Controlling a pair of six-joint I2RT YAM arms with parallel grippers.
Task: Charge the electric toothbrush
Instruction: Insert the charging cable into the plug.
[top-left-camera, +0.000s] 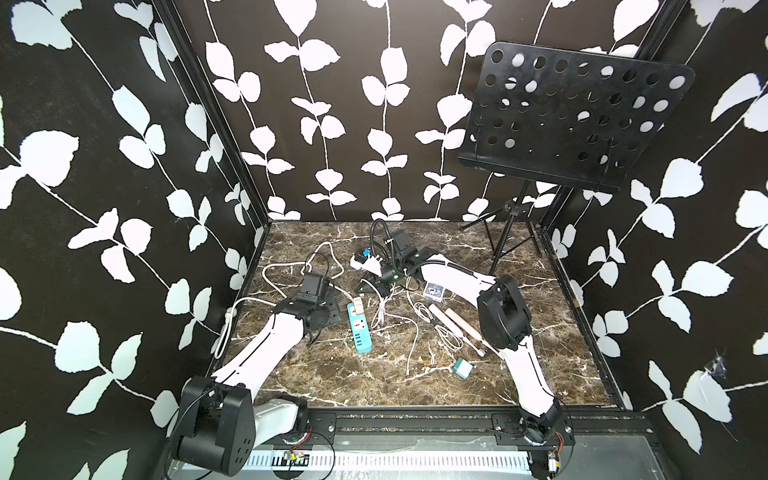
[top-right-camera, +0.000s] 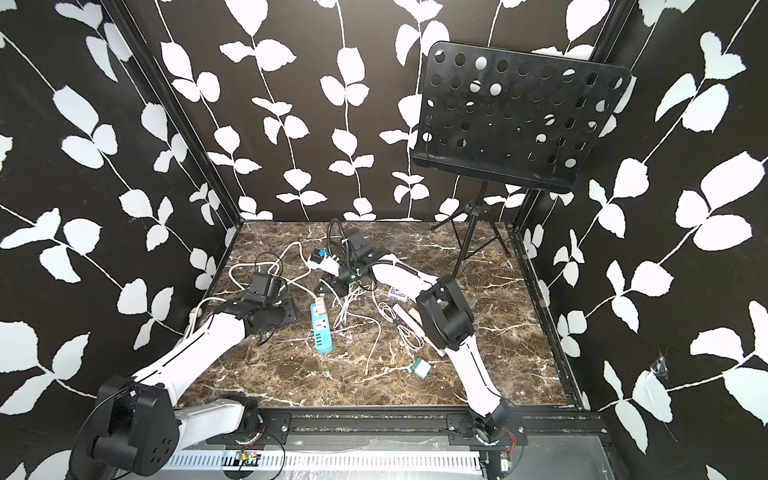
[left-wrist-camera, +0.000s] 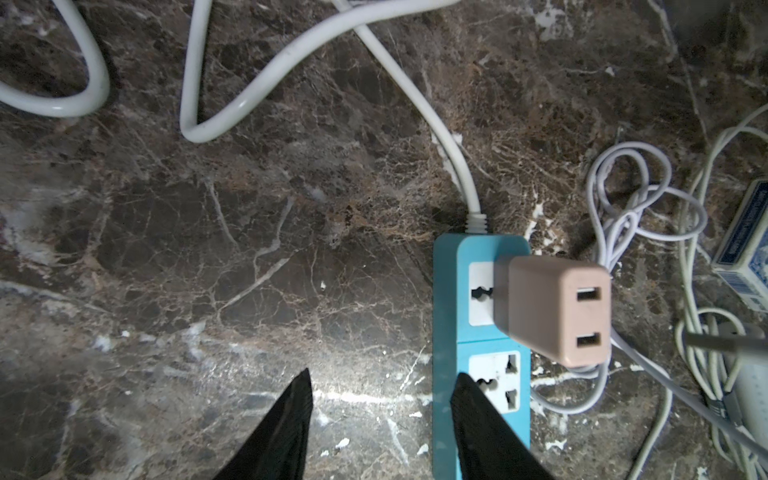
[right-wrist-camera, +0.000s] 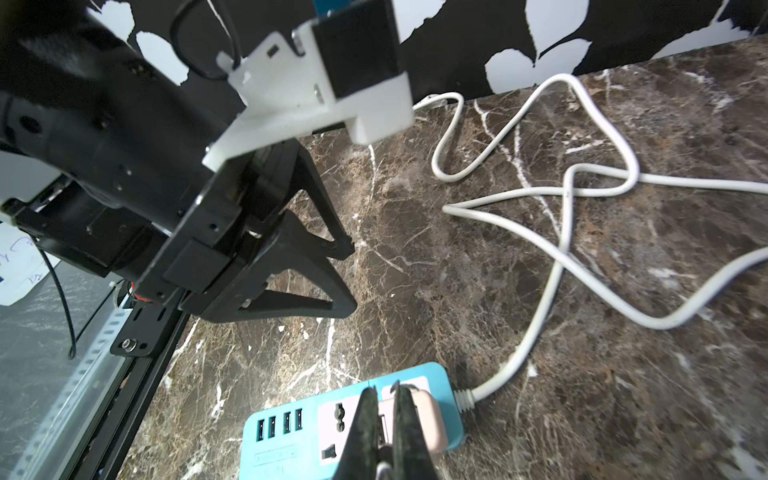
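- Black walls (top-left-camera: 415, 62) printed with white leaf vines — on three sides.
- Brown marble table (top-left-camera: 374, 386), white-veined.
- Black perforated music stand (top-left-camera: 540, 166) — far right corner.

On the table (top-left-camera: 374, 386), the power strip (top-left-camera: 361, 336) lies left of centre, running front to back, with an adapter (top-left-camera: 356, 308) plugged in at its rear end and its thick cord (left-wrist-camera: 461, 174) looping away behind and leftward. Thin cables (top-left-camera: 415, 332) sprawl just right of it, then two long handles (top-left-camera: 455, 323) side by side, with a small box (top-left-camera: 462, 368) in front of them. A music stand (top-left-camera: 577, 120) stands in the back right corner.
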